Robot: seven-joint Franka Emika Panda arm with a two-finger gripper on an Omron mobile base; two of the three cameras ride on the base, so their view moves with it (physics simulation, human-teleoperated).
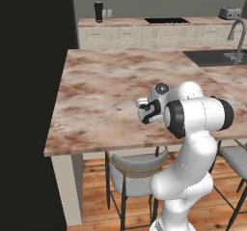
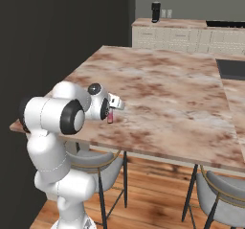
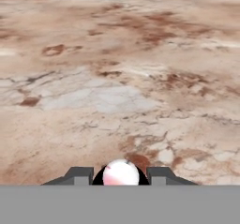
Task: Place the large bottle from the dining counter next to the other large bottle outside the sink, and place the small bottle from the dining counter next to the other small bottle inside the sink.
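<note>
My hand [image 2: 113,112], left of centre, grips a small pinkish bottle [image 2: 110,117] over the bench [image 2: 162,94]; next, carry it to the sink [image 1: 217,57] at upper right.

The surface [image 1: 111,90] is pinkish-brown marbled stone with grey-white veins; the bottle [image 3: 121,173] is pink and white; the stool seats [image 1: 137,177] are grey.

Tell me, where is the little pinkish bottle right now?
The small pink-and-white bottle sits between the gripper's dark finger tips, near the front edge of the pinkish-brown marbled dining counter, in the right base view just right of the white arm.
</note>
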